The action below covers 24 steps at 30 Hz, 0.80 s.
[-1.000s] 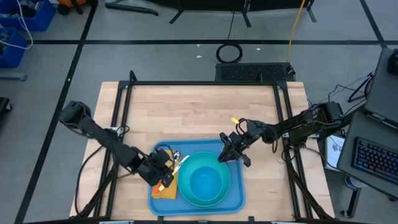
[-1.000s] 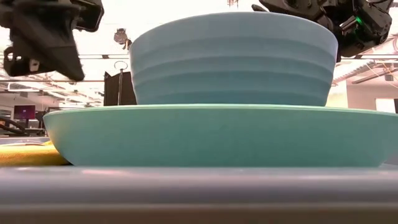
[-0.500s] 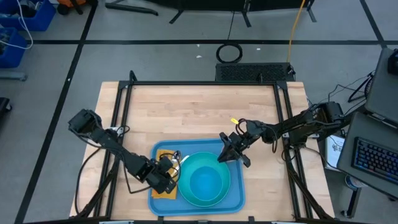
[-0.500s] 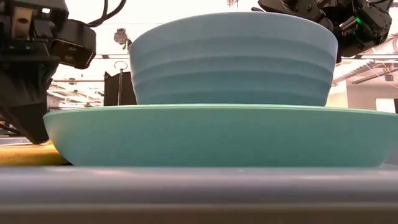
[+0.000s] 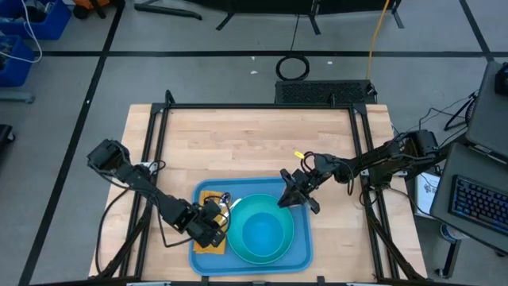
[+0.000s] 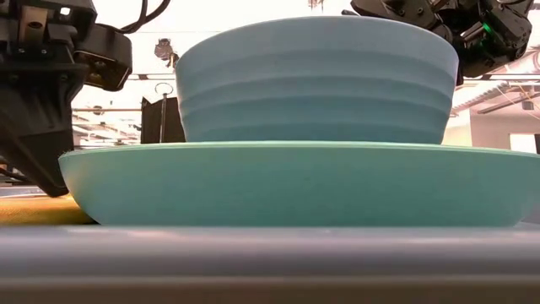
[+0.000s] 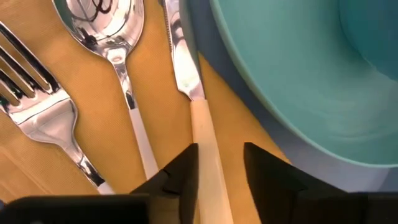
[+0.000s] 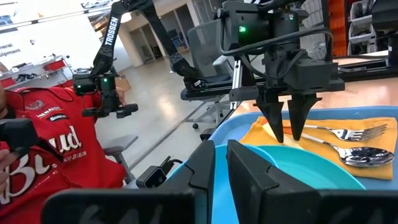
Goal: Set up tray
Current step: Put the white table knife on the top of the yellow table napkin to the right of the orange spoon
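The blue tray lies at the table's near edge. On it a turquoise plate carries a turquoise bowl. A yellow napkin on the tray's left part bears a fork, a spoon and a knife lying flat. My left gripper is open, low over the napkin, with one finger on each side of the knife's cream handle. My right gripper hovers well above the plate's far right rim, its fingers nearly together. My left gripper points down at the knife's handle with the handle in its gap, lying along one finger; whether it touches I cannot tell. My right gripper is in the air above the plate's far right rim, reaching nearly level from the table's right. Its fingers do not touch the plate. The plate rests flat on the tray.
Bare wood lies beyond the tray toward the far edge. Black frame rails run along the table's left and right sides. A person in a red shirt is in the room beyond the near edge.
My left gripper has come down onto the napkin and moved a little toward the near edge, then stayed there. The plate, bowl, tray and my right gripper have kept still.
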Tool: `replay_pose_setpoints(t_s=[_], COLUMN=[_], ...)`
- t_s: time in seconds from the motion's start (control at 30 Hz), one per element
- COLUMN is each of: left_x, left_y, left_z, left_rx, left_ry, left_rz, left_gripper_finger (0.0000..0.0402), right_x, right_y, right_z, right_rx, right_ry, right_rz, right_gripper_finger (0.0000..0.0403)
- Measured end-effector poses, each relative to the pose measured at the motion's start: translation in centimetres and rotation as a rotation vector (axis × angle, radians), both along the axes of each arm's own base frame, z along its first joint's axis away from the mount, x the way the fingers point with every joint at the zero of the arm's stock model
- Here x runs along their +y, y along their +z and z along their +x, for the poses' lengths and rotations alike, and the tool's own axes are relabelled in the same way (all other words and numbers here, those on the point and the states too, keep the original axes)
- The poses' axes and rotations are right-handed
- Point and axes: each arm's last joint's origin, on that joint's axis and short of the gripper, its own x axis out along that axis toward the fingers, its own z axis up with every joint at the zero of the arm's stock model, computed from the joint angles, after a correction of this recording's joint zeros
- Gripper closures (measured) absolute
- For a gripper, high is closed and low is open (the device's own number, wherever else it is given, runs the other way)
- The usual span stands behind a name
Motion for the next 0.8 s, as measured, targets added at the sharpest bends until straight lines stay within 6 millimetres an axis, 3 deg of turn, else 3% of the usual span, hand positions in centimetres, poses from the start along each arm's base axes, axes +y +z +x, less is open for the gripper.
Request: replay_pose_setpoints(t_s=[0.17, 0.63, 0.8], left_x=[0.0, 0.0, -0.2], left_y=[0.0, 0.0, -1.4], left_z=[-0.1, 0.1, 0.2], left_rx=[0.009, -0.019, 0.033], left_ry=[-0.004, -0.062, -0.079], left_rz=[0.007, 0.035, 0.057], left_gripper_finger=[0.0246, 0.0245, 0.0245], right_x=[0.0, 0.0, 0.0], right_y=[0.0, 0.0, 0.0], right_z=[0.0, 0.0, 0.0], right_rx=[0.002, 0.004, 0.004], right_ry=[0.000, -0.001, -0.001], right_rz=[0.000, 0.000, 0.000], right_gripper_finger=[0.0369, 0.0369, 0.0369])
